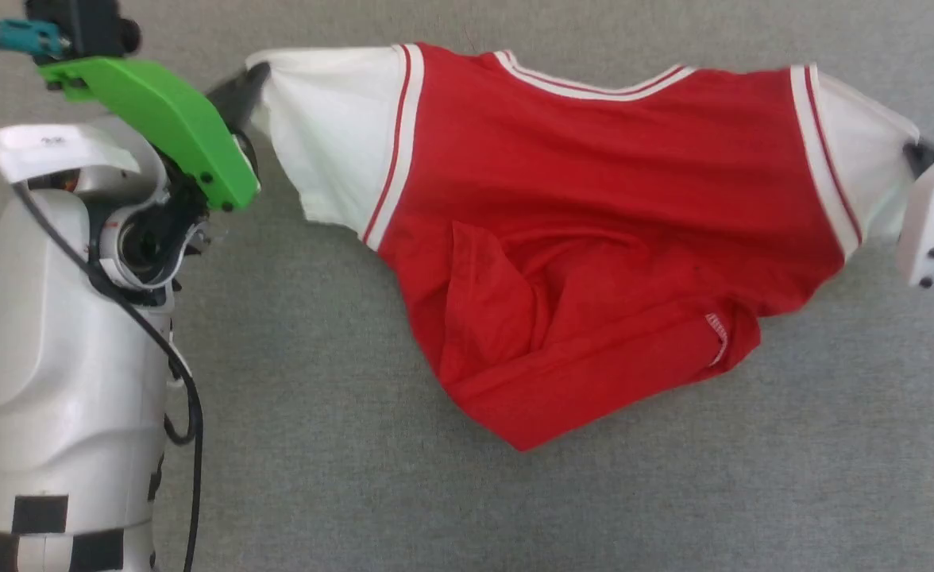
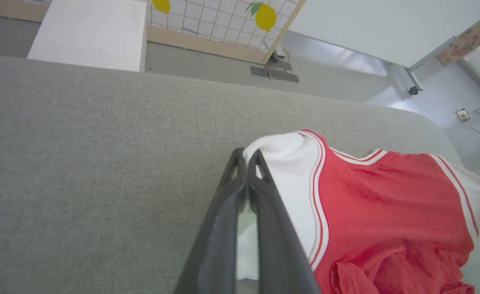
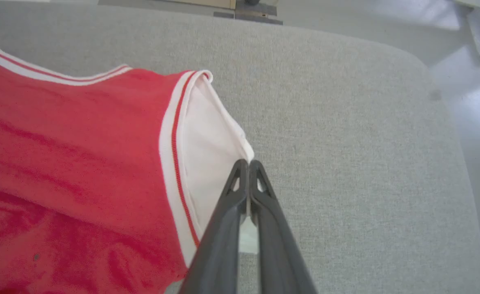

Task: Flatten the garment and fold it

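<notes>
The garment (image 1: 578, 214), a red T-shirt with white sleeves and striped trim, hangs stretched between my two grippers above the grey padded table (image 1: 356, 477). Its plain red side faces up and the lower body is bunched and folded over. My left gripper (image 1: 254, 79) is shut on the edge of the left white sleeve (image 2: 289, 171), as the left wrist view shows at the gripper (image 2: 247, 154). My right gripper (image 1: 916, 155) is shut on the right white sleeve (image 3: 209, 147), its fingertips pinching the cloth at the gripper (image 3: 247, 164). No print shows.
The table's far edge (image 2: 223, 85) curves round at the right (image 3: 440, 102), with floor beyond. A white box (image 2: 89, 32) and a gridded screen with yellow fruit shapes (image 2: 223, 18) stand past that edge. My left arm's white body and green bracket (image 1: 157, 119) lie at the left.
</notes>
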Controlling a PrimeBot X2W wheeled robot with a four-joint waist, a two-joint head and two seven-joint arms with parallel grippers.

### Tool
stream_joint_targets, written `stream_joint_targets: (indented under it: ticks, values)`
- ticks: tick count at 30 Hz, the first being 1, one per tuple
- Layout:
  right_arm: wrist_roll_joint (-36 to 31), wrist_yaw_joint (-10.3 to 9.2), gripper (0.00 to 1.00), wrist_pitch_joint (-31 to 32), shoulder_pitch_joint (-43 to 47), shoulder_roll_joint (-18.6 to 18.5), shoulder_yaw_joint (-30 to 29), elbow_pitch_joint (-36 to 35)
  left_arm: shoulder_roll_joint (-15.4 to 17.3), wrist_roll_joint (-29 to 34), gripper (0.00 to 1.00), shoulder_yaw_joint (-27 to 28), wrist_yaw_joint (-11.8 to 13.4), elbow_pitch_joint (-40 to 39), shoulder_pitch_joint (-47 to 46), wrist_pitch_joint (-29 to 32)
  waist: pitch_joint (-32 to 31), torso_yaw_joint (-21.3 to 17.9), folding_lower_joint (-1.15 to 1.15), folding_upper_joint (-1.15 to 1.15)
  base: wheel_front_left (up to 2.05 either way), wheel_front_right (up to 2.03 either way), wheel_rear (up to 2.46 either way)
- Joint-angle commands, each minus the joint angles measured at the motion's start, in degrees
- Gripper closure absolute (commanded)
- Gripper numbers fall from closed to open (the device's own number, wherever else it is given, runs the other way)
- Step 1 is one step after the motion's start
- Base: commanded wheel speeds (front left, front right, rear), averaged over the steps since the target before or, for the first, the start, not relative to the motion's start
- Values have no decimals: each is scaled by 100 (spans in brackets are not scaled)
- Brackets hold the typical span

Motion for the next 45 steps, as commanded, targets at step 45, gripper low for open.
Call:
stream_joint_targets:
  ticks: [45]
  values:
    - [397, -8, 100, -736, -4843, 995, -137, 1472, 1209, 1500, 100, -45, 45, 1252, -3613, -1417, 264, -176, -1, 0, 0, 0, 0]
